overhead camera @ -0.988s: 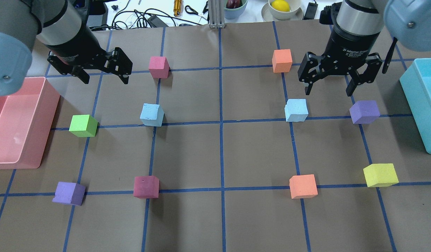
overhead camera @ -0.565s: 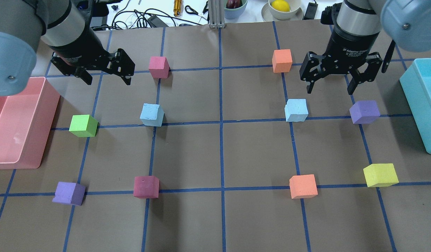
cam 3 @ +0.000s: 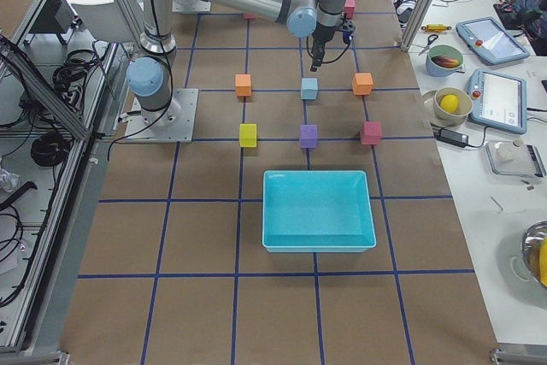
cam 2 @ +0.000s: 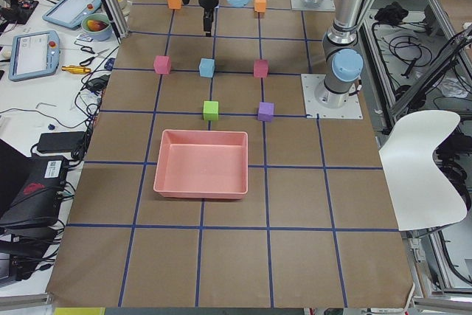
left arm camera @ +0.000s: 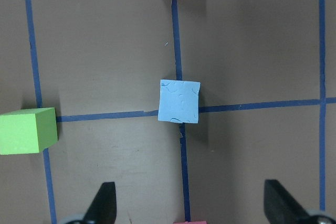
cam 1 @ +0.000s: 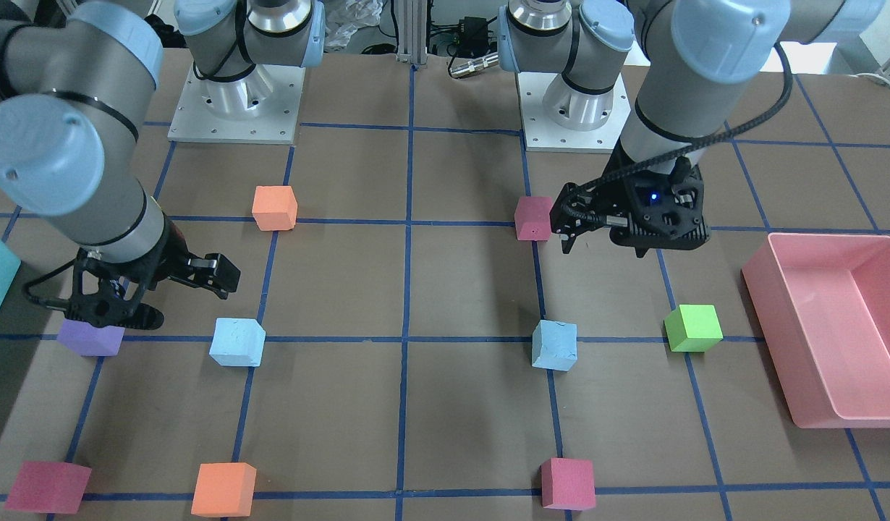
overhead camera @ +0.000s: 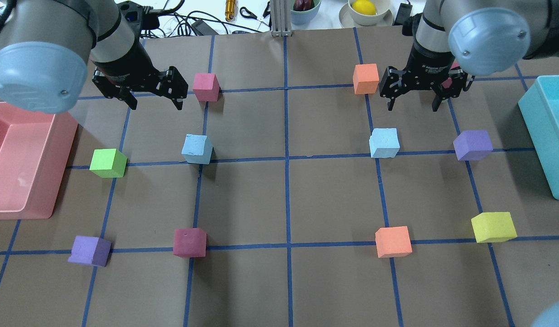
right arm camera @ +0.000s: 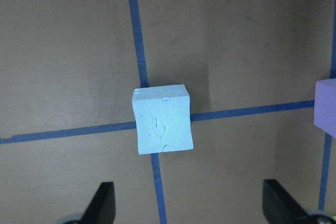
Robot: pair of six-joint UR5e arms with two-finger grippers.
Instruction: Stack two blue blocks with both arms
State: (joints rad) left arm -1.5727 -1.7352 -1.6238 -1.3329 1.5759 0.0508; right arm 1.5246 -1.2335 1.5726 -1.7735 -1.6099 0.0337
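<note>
- Overhead: two blue blocks lay well apart, the left blue block [overhead camera: 197, 149] and the right blue block [overhead camera: 384, 143], each on a tape crossing of the table [overhead camera: 284, 204]. Around them were two orange cubes [overhead camera: 366, 78] [overhead camera: 393, 241], two purple cubes [overhead camera: 472, 145] [overhead camera: 89, 250], three pink-red cubes [overhead camera: 206, 86] [overhead camera: 189, 242], one green cube [overhead camera: 107, 163], one yellow cube [overhead camera: 493, 227], one pink bin [overhead camera: 57, 181] and one teal bin [overhead camera: 541, 131]. The left gripper [overhead camera: 156, 106] and right gripper [overhead camera: 413, 108] hung raised, jaws spread wide and empty.
- Front-facing: both blue blocks sat unstacked in the middle row. Three pink-red cubes showed here.
- Side views: each showed one small blue block. The jaws could not be judged.
- Left wrist: one pale sky-blue cube with a mottled top sat ahead of the wide-set fingertips [left arm camera: 105, 203].
- Right wrist: the other had scuffed, chipped faces and sat likewise.
</note>
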